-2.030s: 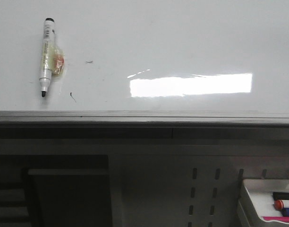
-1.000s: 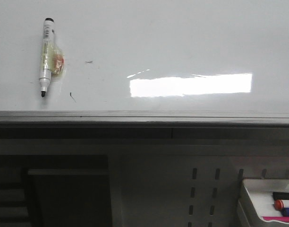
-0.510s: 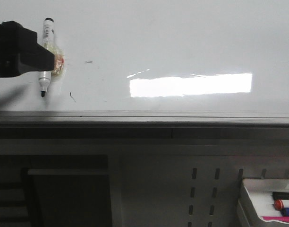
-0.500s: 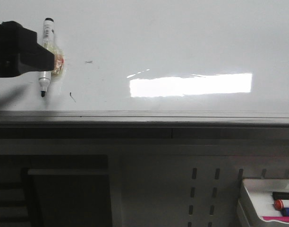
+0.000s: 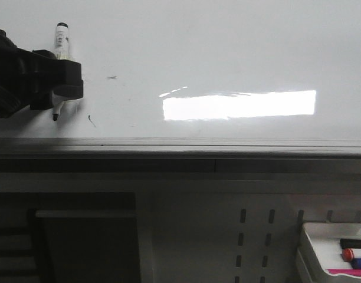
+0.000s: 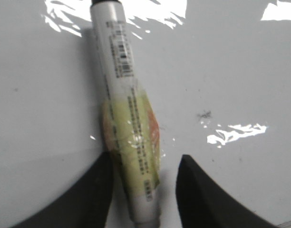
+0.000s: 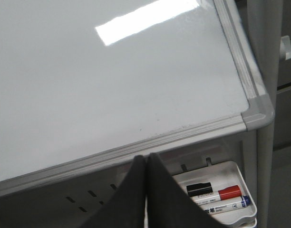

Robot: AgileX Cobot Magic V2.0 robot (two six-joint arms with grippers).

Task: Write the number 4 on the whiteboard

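Note:
The whiteboard (image 5: 227, 47) is glossy white with a grey rim and a bright glare; no number 4 shows on it, only small stray black marks (image 5: 91, 121). A white black-tipped marker (image 5: 62, 41) with yellowish wrapping lies on the board at the far left. My left gripper (image 5: 65, 82) covers the marker's middle. In the left wrist view the marker (image 6: 121, 85) lies between the open fingers of the left gripper (image 6: 146, 156), one finger close against it. My right gripper (image 7: 147, 156) is shut and empty, over the board's lower rim (image 7: 183, 130).
A small white tray (image 5: 310, 236) at the lower right holds a black cap, a red-capped marker and a blue-capped marker (image 7: 217, 194). A grey perforated panel (image 5: 251, 236) lies below the board's rim. The board's right corner (image 7: 257, 116) shows in the right wrist view.
My left gripper came in from the left and now straddles the marker, hiding its middle. The marker has stayed where it was on the board.

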